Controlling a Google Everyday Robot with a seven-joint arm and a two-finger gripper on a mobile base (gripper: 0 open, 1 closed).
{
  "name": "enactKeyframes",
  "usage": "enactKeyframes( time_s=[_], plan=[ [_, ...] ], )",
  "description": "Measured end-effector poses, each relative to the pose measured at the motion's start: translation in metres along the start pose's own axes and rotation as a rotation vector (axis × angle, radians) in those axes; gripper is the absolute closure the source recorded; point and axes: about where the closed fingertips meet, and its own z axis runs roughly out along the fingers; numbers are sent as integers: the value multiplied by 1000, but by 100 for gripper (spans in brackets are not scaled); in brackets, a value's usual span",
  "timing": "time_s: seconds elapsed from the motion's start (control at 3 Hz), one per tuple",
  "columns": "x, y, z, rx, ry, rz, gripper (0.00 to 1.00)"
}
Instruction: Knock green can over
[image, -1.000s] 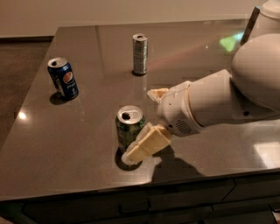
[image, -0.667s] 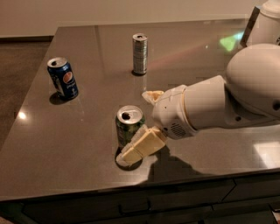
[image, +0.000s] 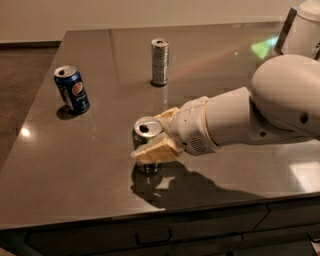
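One dark glossy table (image: 100, 190) is seen carrying three cans, and a bulky white arm (image: 240, 117) is stretched in over it from the right edge. The gripper (image: 150, 136) is placed at the front middle of the table with its jaws narrowing around the green can (image: 148, 127), one tan finger laid across the can's front and the other not yet pressed at its back right, the can standing upright between them. A blue Pepsi can (image: 72, 90) is stood well apart at the left, and a slim silver can (image: 160, 62) is stood farther back near the middle.
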Motion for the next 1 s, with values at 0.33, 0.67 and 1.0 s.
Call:
enactKeyframes(
  time_s=[0.33,0.67,1.0],
  plan=[
    [-1,-10,-8,11,-10,12,65],
    [-8,-30,-29,39,28,17,88],
    [-9,-58,-54,62,127,44,100]
  ],
)
